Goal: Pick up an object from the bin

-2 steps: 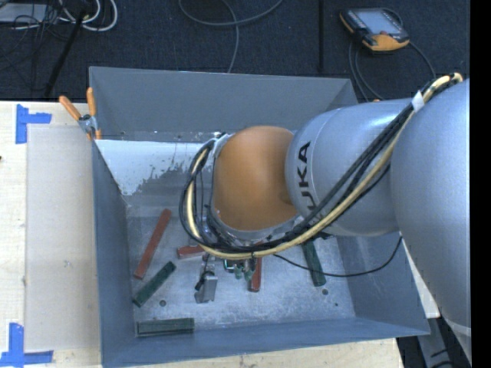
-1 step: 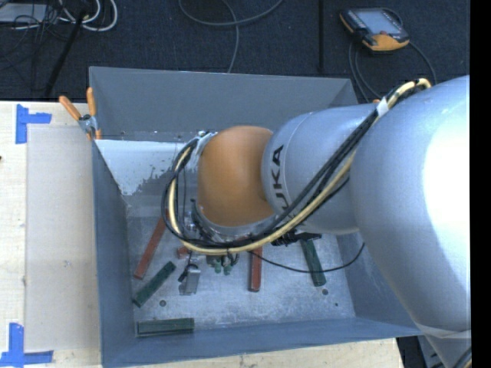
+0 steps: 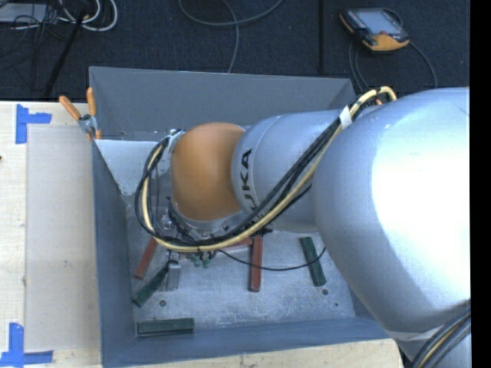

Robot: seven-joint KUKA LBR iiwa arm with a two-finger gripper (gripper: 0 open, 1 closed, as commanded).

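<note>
Gripper (image 3: 173, 273) is hanging low over the bin (image 3: 222, 98) floor, wrist hiding most of it; apart or together, cannot tell. Dark green stick (image 3: 149, 288) is lying tilted just beside it, brown stick (image 3: 146, 259) just above that. Second brown stick (image 3: 255, 263) is lying well apart on the other side.

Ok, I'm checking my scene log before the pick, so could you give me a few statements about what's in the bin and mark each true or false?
1. A dark green bar lies by the front wall of the bin, towards the left. True.
2. The arm's orange cover is over the bin's right half. False: it is over the left half.
3. A red-brown stick and a second green bar lie apart on the floor, right of the cover. True.
4. The bin holds a yellow ball. False: the loose things seen are bars and sticks.
</note>
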